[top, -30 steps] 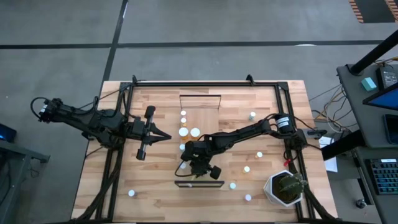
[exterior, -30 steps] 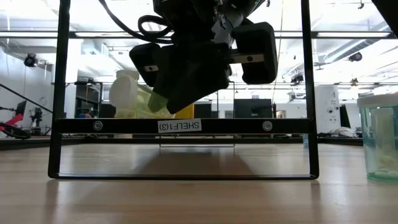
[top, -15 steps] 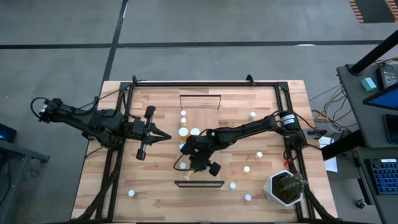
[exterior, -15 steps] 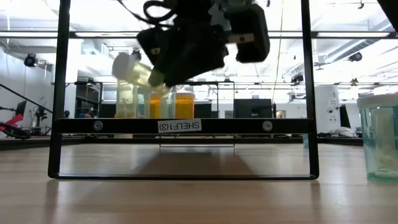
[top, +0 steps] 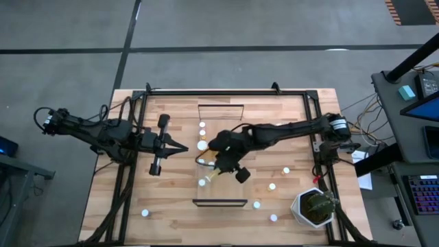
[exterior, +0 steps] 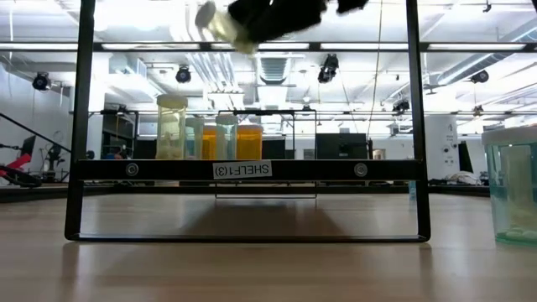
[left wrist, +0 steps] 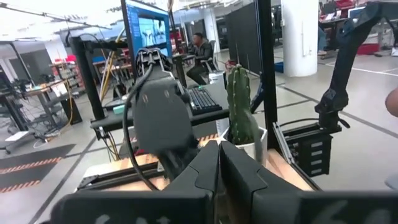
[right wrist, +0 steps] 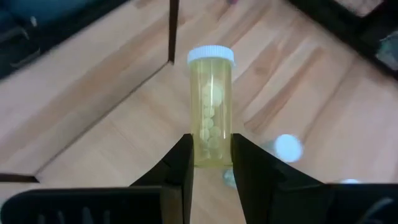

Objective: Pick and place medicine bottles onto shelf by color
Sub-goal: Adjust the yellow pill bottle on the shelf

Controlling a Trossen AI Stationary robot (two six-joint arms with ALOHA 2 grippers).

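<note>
High view: right gripper (top: 218,167) now farther up light-wood shelf (top: 221,147) from its black labelled end rail (top: 219,203), fingers clamped on pale-yellow white-capped pill bottle (top: 205,180)

Low view: bottle (exterior: 220,21) lifted high above rail (exterior: 243,169), was lower; carry under way

Left gripper (top: 180,149) pinched closed, empty, beside shelf
</note>
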